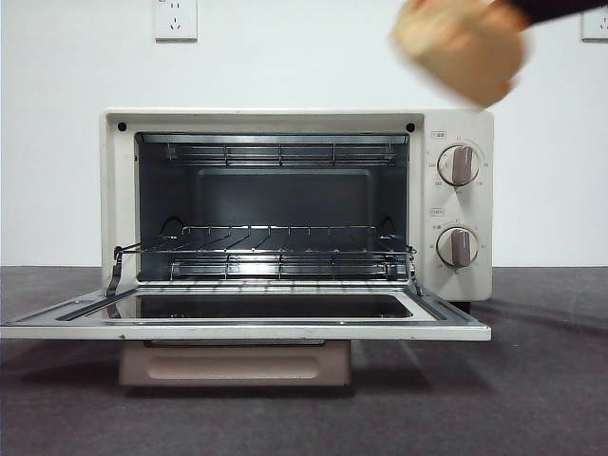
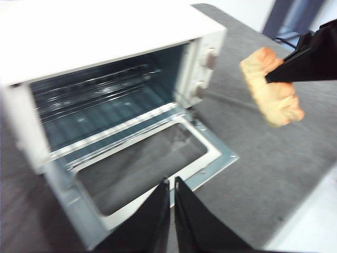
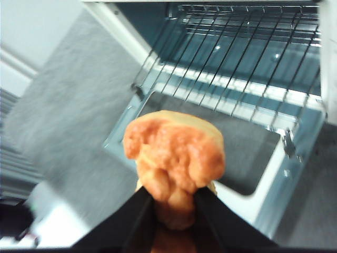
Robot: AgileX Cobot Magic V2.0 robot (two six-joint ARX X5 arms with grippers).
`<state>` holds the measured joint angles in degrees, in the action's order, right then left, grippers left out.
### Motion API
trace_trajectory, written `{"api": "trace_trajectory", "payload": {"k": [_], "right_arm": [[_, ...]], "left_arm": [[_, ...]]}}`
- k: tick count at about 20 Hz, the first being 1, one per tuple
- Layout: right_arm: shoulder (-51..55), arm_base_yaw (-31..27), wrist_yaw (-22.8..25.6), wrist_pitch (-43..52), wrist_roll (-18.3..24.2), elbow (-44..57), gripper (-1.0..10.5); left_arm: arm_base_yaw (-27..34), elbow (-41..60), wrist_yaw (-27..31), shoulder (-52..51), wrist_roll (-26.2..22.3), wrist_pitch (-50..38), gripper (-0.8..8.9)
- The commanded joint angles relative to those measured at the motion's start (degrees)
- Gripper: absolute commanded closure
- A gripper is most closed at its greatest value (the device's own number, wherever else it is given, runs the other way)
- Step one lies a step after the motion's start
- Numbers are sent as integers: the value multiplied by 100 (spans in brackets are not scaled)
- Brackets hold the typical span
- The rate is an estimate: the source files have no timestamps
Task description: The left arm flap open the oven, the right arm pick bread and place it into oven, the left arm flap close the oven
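The cream-white oven (image 1: 456, 275) stands with its door (image 1: 247, 328) flapped down flat; its wire rack (image 1: 266, 249) is bare. My right gripper (image 3: 174, 203) is shut on the golden-tan bread (image 3: 176, 153) and holds it in the air, above and to the right of the oven's top; it shows blurred in the front view (image 1: 461, 47) but fairly sharp in the left wrist view (image 2: 271, 87). My left gripper (image 2: 172, 184) is shut and empty, hovering in front of the open door (image 2: 137, 168), apart from it.
Two beige knobs (image 1: 459, 164) sit on the oven's right panel. The beige bar handle (image 1: 236, 363) hangs below the lowered door. Grey table (image 1: 532, 399) spreads around; a white wall with sockets (image 1: 176, 19) stands behind.
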<state>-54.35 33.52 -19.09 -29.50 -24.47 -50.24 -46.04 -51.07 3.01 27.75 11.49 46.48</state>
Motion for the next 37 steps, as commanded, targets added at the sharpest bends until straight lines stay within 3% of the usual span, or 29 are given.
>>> {"api": "trace_trajectory", "payload": {"k": [1, 10, 14, 31, 34, 37], "right_arm": [[-509, 332, 378, 599, -326, -98, 871], [-2055, 616, 997, 2485, -992, -98, 871], [-2520, 612, 1421, 3021, -1104, -98, 871], [-3322, 612, 2667, 3851, -1246, -98, 866], [-3322, 612, 2669, 3869, -1244, -98, 790], [-3322, 610, 2675, 3921, -1239, -98, 637]], "left_arm": [[-48, -96, 87, -70, 157, 122, 797], [-48, -96, 85, -164, 166, 463, 797], [-48, -96, 85, -164, 166, 599, 797], [-48, -173, 85, -164, 118, 804, 794], [-48, -181, 85, -164, 120, 800, 794], [-48, -181, 85, -164, 120, 800, 794]]}}
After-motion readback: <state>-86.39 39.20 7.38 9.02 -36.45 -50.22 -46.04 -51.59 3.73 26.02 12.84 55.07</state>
